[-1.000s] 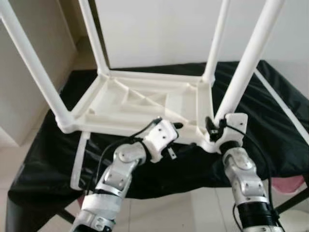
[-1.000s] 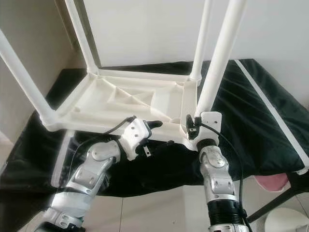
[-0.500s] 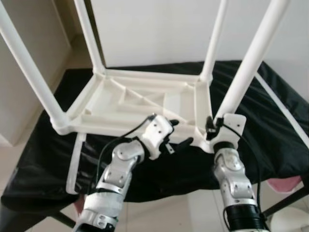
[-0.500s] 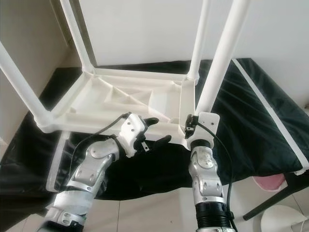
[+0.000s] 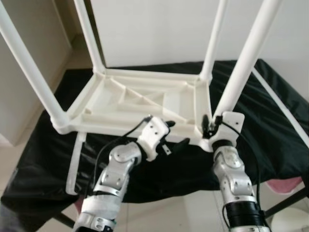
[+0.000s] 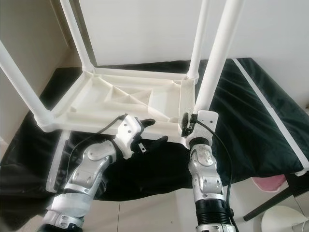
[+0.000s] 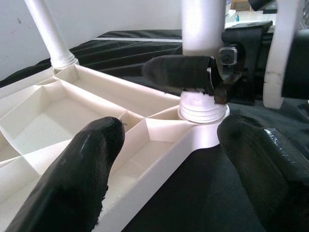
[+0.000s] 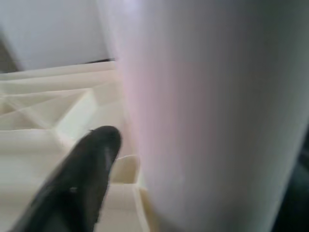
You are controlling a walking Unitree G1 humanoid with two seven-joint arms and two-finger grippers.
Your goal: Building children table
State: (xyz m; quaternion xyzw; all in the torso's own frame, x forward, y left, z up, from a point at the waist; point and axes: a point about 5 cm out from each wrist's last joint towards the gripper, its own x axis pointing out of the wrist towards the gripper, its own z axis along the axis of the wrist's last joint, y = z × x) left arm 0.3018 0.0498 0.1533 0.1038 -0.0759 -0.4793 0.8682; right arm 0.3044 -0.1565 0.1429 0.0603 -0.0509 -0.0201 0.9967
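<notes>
We see the children's table [image 5: 145, 104] lying upside down on a black cloth [image 5: 270, 121], its ribbed white underside facing up and four white tube legs rising from the corner sockets. The plastic is cream-white, with diagonal ribs dividing the underside into shallow compartments.

Our right gripper [image 5: 208, 126] is at the table's near right corner, closed around the near right leg [image 5: 244, 65] just above its socket; in the left wrist view one black finger [image 7: 181, 71] wraps across the tube right over the ringed collar, and in the right wrist view the leg is a pale blur pressed against the camera with a dark finger [image 8: 79, 179] beside it.

Our left gripper [image 5: 175, 134] sits just left of the right one, fingers spread wide apart and holding nothing. One fingertip [image 7: 82, 169] lies over the table's rim, the other over the black cloth, so the near edge runs between them.

A flat white strip [image 5: 75, 162] lies on the cloth left of the left gripper.
</notes>
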